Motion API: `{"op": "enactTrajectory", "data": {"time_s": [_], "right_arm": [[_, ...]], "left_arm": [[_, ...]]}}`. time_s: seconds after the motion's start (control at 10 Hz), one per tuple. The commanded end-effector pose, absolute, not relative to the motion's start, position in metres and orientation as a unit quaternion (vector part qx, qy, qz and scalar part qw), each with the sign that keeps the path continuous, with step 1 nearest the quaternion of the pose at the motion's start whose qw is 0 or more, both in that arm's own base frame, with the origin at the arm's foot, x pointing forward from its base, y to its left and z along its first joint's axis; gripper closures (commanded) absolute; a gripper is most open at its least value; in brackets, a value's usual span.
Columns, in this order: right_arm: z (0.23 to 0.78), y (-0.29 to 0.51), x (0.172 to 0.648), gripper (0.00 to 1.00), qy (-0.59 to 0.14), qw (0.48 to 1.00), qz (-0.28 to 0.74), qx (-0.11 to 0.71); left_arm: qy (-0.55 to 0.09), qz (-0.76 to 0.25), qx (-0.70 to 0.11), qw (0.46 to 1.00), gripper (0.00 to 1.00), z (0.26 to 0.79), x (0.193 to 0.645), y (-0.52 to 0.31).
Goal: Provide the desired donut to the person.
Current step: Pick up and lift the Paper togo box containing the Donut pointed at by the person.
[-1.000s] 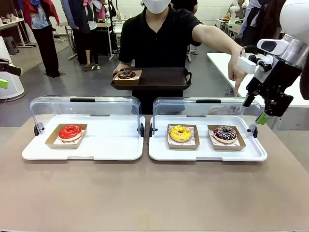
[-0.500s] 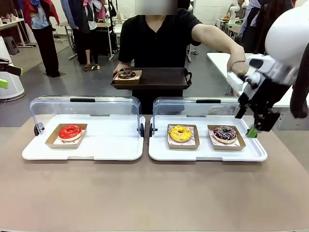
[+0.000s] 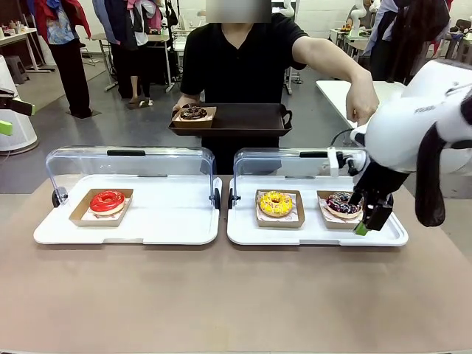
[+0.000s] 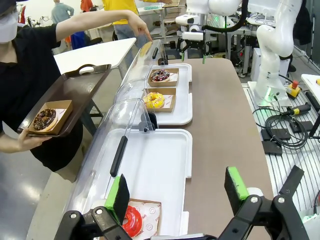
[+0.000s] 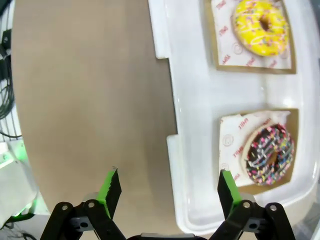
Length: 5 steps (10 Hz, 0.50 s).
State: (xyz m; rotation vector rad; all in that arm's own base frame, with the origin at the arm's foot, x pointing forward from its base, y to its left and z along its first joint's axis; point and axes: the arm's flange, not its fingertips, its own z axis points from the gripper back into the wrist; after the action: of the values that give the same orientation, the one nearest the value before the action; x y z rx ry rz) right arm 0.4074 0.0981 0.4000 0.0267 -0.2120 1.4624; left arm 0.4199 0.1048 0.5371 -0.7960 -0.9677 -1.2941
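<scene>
The person (image 3: 240, 51) in a black T-shirt holds a dark serving tray (image 3: 243, 118) with a boxed chocolate donut (image 3: 193, 113) on it. Their other hand (image 3: 361, 110) points down over the right end of the table. Below it a chocolate sprinkled donut (image 3: 341, 203) (image 5: 270, 154) sits in a paper box, beside a yellow donut (image 3: 276, 203) (image 5: 261, 27). My right gripper (image 3: 366, 214) (image 5: 168, 187) hangs open just in front of the sprinkled donut, over the tray's edge. My left gripper (image 3: 13, 118) (image 4: 176, 192) is open, raised at the far left above a red donut (image 3: 108, 200) (image 4: 132, 220).
Two white trays (image 3: 147, 221) (image 3: 310, 232) with raised clear lids (image 3: 129, 158) stand side by side across the table. Bare brown tabletop (image 3: 236, 295) lies in front of them. A white table (image 3: 332, 92) and other people stand behind the person.
My right arm has come down and to the left, from high at the right edge to the front right corner of the right tray. The person's pointing hand stays put.
</scene>
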Motion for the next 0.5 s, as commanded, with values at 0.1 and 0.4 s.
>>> {"op": "enactTrajectory", "data": {"time_s": [0.1, 0.4], "right_arm": [[0.384, 0.113, 0.437, 0.0, -0.071, 0.716, 0.694, 0.013], [0.379, 0.115, 0.431, 0.0, -0.071, 0.723, 0.687, 0.02]], "left_arm": [[-0.429, -0.563, -0.347, 0.615, 0.0, 0.539, 0.42, 0.105], [-0.429, -0.563, -0.347, 0.615, 0.0, 0.539, 0.42, 0.105]]}}
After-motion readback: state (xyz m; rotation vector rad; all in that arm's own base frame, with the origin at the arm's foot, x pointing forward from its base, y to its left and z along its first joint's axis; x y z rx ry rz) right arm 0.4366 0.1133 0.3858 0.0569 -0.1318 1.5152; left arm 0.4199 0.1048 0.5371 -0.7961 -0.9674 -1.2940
